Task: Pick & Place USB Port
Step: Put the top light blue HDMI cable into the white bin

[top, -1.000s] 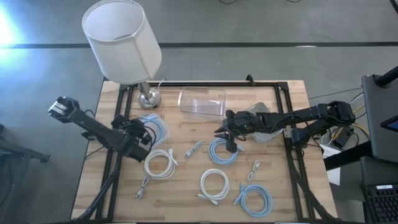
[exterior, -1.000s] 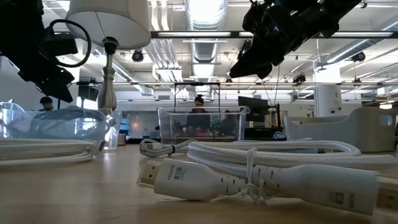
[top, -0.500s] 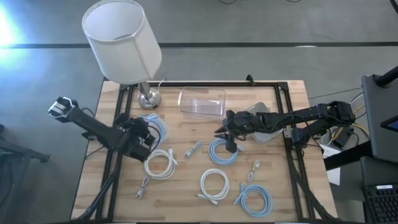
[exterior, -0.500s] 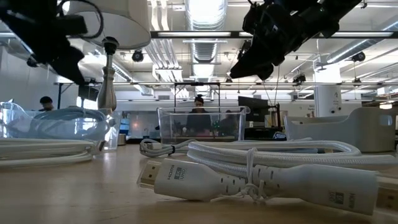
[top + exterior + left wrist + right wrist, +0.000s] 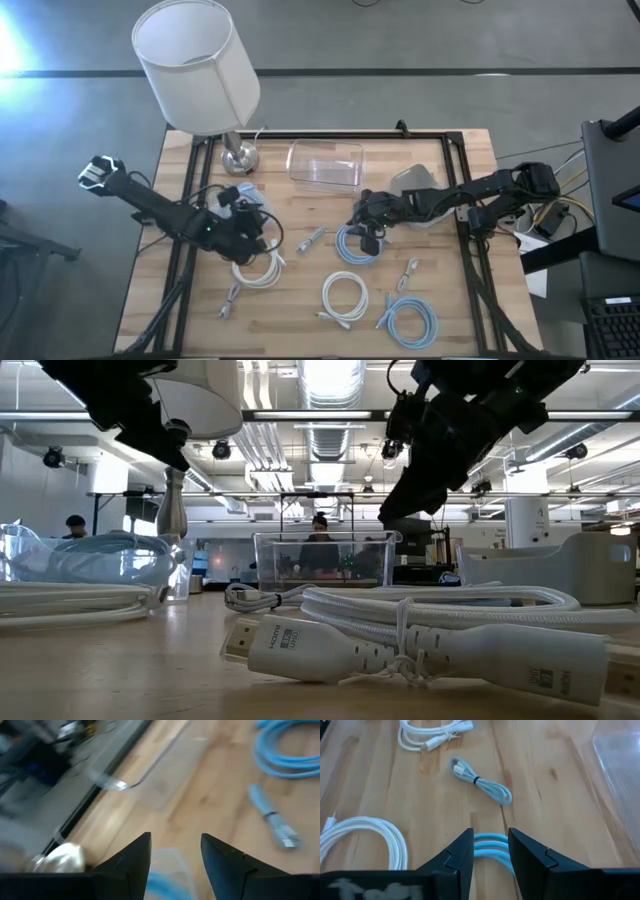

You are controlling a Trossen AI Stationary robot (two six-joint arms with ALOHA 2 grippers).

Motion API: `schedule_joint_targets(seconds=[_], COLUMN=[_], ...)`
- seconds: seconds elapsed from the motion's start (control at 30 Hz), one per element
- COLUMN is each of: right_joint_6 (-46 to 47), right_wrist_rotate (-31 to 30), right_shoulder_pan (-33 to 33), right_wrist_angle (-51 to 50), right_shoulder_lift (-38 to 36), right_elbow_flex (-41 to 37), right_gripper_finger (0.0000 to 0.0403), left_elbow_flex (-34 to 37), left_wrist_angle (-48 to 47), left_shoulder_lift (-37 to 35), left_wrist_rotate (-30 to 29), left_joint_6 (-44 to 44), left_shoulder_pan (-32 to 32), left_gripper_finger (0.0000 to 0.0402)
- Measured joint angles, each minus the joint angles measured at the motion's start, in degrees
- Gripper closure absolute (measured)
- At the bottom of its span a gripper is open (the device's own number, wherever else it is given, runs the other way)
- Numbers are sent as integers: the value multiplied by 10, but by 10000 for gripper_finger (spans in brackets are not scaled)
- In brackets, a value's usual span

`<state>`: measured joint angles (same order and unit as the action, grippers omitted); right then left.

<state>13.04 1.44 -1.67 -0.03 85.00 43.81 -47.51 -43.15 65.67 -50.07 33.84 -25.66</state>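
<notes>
Down at the centre of the table point(image 5: 290, 320), the right gripper point(image 5: 364, 238) hangs low over the blue USB cable coil point(image 5: 342, 244). From its own wrist camera the two dark fingers point(image 5: 462, 851) stand apart, and three strands of that blue coil show right in the gap, directly beneath the tips. Whether the pads actually touch the cable, I cannot tell.

Just ahead of this claw lies a short light-blue cable point(image 5: 484, 785), bundled and flat on the wood, clear of the fingers. Farther beyond sits a white cable coil point(image 5: 431, 733), and another white coil point(image 5: 367, 834) lies off to one side of the claw.

Over on the other half, the left gripper point(image 5: 262, 232) hovers above the table's near-left area. Its fingers point(image 5: 129, 860) are partly open with nothing between them, only bare wood showing through the gap. Ahead of it and to one side, a blue coil point(image 5: 287, 755) and a small blue connector point(image 5: 272, 815) rest on the boards, well clear of the tips.
</notes>
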Motion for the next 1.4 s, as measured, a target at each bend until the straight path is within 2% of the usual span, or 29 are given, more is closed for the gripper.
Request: schedule_joint_targets(seconds=[0.17,0.3,0.43,0.63,0.93,1.4], right_joint_6=[13,38,47,54,65,62], right_wrist_rotate=[-3,-49,-79,-80,-96,-88], right_shoulder_pan=[0,0,0,1,2,-1], right_wrist_angle=[-39,-98,-141,-137,-122,-135], right_shoulder_lift=[2,3,8,38,104,101], right_elbow_flex=[0,0,0,0,4,25], right_gripper_finger=[275,273,274,273,275,275], left_elbow_flex=[0,14,51,112,152,155], left_wrist_angle=[69,130,243,396,461,462], left_shoulder_lift=[0,0,3,12,31,30], left_wrist_rotate=[56,100,165,191,192,190], left_joint_6=[-75,-111,-162,-176,-166,-158], left_shoulder_pan=[0,1,2,9,13,13], left_gripper_finger=[225,225,225,225,225,225])
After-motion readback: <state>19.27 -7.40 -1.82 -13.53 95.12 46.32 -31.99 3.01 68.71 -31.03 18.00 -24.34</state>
